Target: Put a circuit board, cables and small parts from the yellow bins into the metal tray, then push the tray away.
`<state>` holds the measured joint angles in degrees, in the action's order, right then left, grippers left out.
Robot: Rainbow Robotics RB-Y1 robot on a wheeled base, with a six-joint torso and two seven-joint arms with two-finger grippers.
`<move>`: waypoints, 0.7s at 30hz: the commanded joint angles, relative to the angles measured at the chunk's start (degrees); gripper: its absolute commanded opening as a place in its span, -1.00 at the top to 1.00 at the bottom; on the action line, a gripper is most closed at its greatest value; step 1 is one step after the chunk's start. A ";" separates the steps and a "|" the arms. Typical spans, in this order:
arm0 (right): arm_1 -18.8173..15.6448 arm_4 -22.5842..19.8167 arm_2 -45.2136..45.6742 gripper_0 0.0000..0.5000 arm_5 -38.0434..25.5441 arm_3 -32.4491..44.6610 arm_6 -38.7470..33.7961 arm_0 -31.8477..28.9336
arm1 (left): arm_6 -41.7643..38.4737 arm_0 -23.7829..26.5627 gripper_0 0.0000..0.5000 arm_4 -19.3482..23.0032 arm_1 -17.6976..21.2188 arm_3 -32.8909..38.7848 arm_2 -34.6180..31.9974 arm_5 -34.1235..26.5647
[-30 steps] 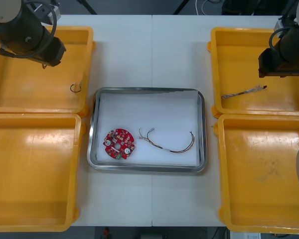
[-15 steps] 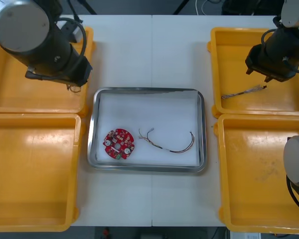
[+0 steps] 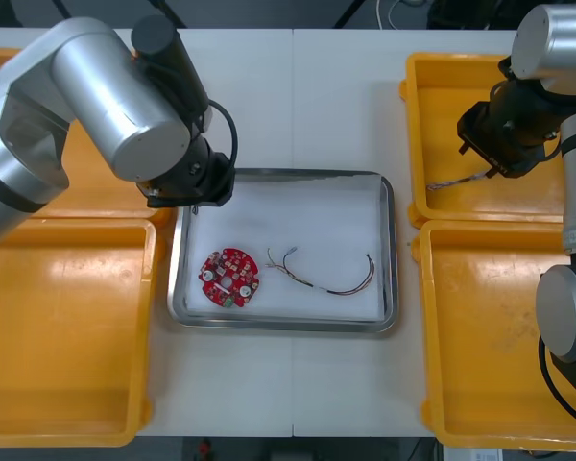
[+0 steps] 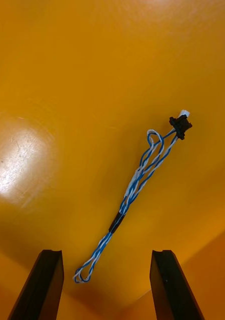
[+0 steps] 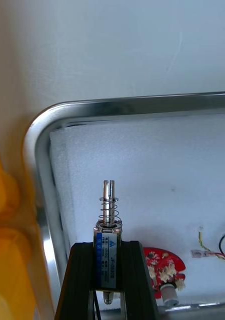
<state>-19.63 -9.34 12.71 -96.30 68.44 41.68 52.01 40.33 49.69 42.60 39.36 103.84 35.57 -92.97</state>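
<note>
A robotics laboratory is indicated: a light tabletop (image 3: 298,96) is laid out with yellow bins (image 3: 58,327) and a metal tray (image 3: 288,174) holding a round red circuit board (image 3: 229,279), with two robot arms (image 3: 106,96) reaching over it.

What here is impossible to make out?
Front view: the left arm hides most of the far left bin.
Front view: the right arm covers one end of the blue and white cable.
Left wrist view: the fine print on the label of the small metal part in the left gripper is too small to read.
</note>
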 commanded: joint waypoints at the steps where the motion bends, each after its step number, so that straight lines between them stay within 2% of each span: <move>1: 0.38 -0.16 -2.34 -1.00 2.17 -1.91 -6.09 2.66 | 2.57 0.14 1.00 -2.17 -2.18 -3.47 3.45 3.76; 7: 1.17 -0.33 -3.22 -1.00 3.22 -4.11 -10.48 2.66 | 2.04 0.14 0.99 -3.84 -3.15 -7.95 6.79 8.51; 15: 1.88 -0.59 -3.93 -1.00 4.28 -6.48 -14.26 2.57 | 1.42 0.14 0.97 -3.93 -3.23 -9.18 7.59 10.00; 16: 1.88 -0.59 -3.93 -1.00 4.45 -6.74 -14.53 2.66 | 1.34 0.14 0.62 -3.75 -3.23 -9.18 7.59 10.00; 17: 1.88 -0.59 -3.93 -1.00 4.71 -7.27 -14.79 2.57 | 1.16 0.14 -0.26 -3.66 -3.23 -9.18 7.59 10.09; 18: 1.79 -0.59 -3.93 -1.00 5.07 -7.97 -15.05 2.57 | 0.90 0.14 -0.83 -3.66 -3.23 -9.10 7.59 10.09; 19: 1.79 -0.59 -3.93 -1.00 5.68 -8.41 -15.23 2.57 | 0.72 0.14 -1.00 -3.66 -3.23 -9.01 7.59 10.09; 21: 1.88 -0.59 -3.93 -1.00 6.82 -9.56 -15.49 2.57 | 0.63 0.14 -1.00 -3.66 -3.23 -8.83 7.59 10.27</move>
<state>-18.63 -9.52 9.91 -90.96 59.85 28.12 52.07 40.44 49.69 38.96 37.07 94.38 42.69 -83.48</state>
